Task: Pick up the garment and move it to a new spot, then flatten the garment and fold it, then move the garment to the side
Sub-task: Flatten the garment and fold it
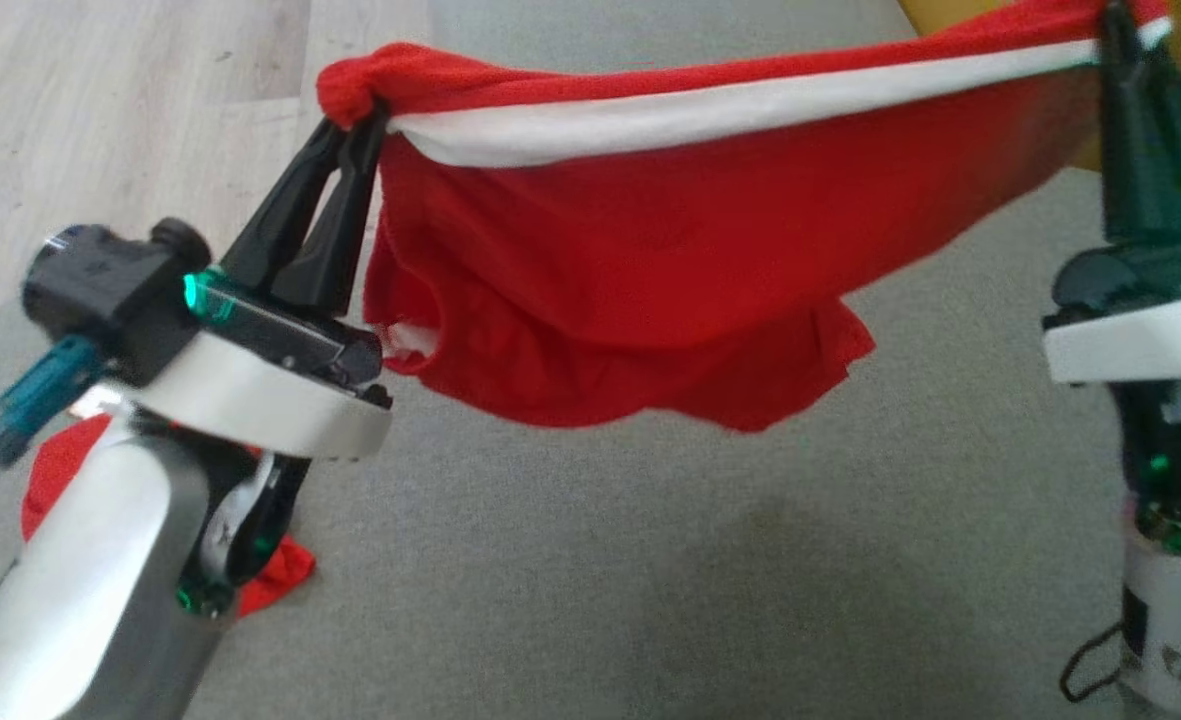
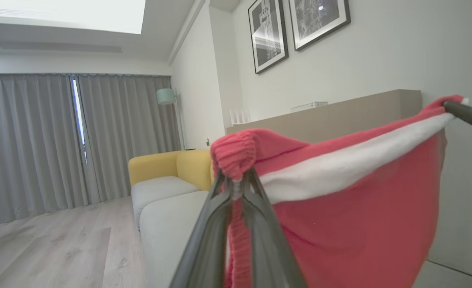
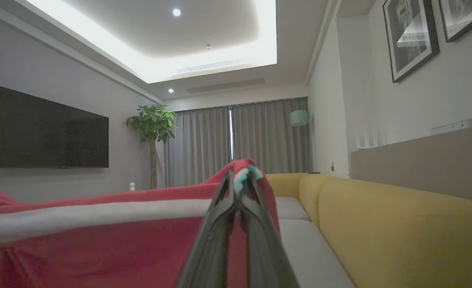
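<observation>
Head view: left end effector (image 1: 355, 125) and right end effector (image 1: 1115, 30) each pinch an upper corner of the red garment (image 1: 650, 260), taut above the grey sofa seat (image 1: 650, 560). Left wrist view: the bunched corner could slip under tension; right wrist view: so could that thin pinch.

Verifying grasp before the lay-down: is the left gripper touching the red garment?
Touching. Left wrist view: the left gripper pinches the red garment at its bunched corner, with cloth squeezed between its tips.

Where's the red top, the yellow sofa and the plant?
Red knitted garment with white stripe (image 1: 650, 260): head view, hanging panel.
Yellow sofa (image 3: 399, 232): right wrist view, backrest.
Green leafy plant (image 3: 152, 120): right wrist view, leaves.
</observation>
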`<state>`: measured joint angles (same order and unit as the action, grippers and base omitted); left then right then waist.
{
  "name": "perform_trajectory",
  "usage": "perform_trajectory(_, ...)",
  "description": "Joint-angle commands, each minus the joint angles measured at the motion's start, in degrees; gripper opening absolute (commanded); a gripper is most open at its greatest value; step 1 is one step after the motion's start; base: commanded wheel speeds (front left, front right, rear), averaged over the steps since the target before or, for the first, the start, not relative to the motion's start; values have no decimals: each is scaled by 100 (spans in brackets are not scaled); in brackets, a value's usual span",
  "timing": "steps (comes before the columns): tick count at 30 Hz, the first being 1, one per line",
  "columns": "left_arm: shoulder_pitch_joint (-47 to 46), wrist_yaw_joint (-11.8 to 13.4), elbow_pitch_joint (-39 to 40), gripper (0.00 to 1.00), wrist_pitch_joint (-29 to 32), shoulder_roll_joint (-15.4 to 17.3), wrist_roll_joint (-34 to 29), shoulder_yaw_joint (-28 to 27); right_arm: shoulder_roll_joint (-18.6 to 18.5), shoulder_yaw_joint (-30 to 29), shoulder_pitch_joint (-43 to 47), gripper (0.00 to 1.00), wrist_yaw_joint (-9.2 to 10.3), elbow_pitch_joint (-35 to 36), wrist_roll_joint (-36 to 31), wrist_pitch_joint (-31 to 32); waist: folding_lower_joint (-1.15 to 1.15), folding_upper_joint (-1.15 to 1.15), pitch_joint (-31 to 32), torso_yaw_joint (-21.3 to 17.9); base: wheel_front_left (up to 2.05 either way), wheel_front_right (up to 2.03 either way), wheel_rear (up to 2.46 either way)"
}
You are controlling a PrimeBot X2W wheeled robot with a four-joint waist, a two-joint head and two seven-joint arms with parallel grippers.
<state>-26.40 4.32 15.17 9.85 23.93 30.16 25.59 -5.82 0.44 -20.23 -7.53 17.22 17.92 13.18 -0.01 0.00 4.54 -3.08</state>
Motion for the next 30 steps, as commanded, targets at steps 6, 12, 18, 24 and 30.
perform_trajectory(6,-460,195,704,0,369,276,73,-441,185,-18,-162,0,4,687,-340,558,1,0,-259,-84,0,0,0)
perform_trajectory(12,-1358,-139,-348,0,497,111,268,-373,200,106,-1188,0,4,-312,-316,638,1,0,-929,-241,0,0,0)
perform_trajectory(18,-3046,-670,-2085,0,185,-93,197,-411,-80,229,-3154,0,4,-2353,-355,-215,1,0,-1962,-330,0,0,0)
perform_trajectory(24,-4567,-877,-3516,0,-692,-387,-4,-534,-227,21,-4842,0,4,-4103,-595,-1562,1,0,-2503,-316,0,0,0)
perform_trajectory(30,-4833,-1075,-4498,0,-1407,-709,-7,-266,-359,13,-5029,0,4,-5375,-693,-2174,1,0,-2686,-236,0,0,0)
